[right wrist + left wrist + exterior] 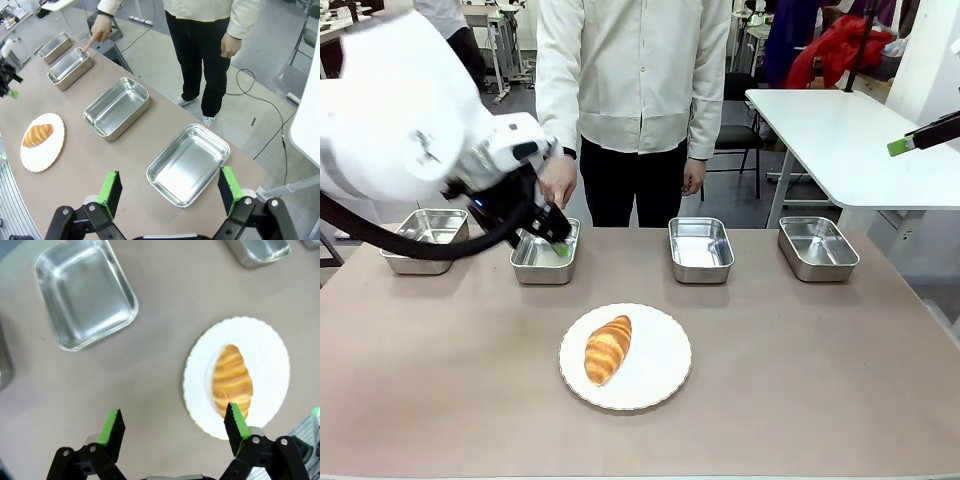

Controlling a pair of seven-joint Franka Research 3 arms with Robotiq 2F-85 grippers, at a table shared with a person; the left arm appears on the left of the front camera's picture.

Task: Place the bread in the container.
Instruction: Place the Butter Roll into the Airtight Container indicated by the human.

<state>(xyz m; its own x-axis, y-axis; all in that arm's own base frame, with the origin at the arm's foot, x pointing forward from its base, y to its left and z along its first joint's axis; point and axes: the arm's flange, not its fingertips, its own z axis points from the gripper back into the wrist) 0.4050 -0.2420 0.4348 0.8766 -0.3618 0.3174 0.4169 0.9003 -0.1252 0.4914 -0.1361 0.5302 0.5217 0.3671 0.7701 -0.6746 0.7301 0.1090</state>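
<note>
Left gripper (pixel 174 426): jaws spread wide, nothing between the green pads. We find it hovering above the bare table (pixel 150 390), with one fingertip (pixel 235 422) overlapping the near rim of the plate (pixel 267 347). Bread (pixel 232 379): a croissant lying untouched on that plate, its long axis running away from the fingers, off to one side of the gap. Container (pixel 536 274): the second steel pan from the robot's left, empty, marked by the person's hand (pixel 102 25), which points down at its far rim. Step in hand, as we judge it: the approach for the pickup. To do it well we would shift the gripper sideways until the croissant sits centred between the pads. We would span its narrow width, which the jaws seem already turned to suit, then descend to stop just short of the plate and close gently, since flaky crust likely crushes. Left arm (pixel 390 110): enters from the left of the front view, a bulky white link near the camera, the wrist pitched downward, the fingers seen in front of the pointed-out pan. Right gripper (pixel 170 189): likewise open and empty, held high above the rightmost pan (pixel 187 165), well apart from the bread.
</note>
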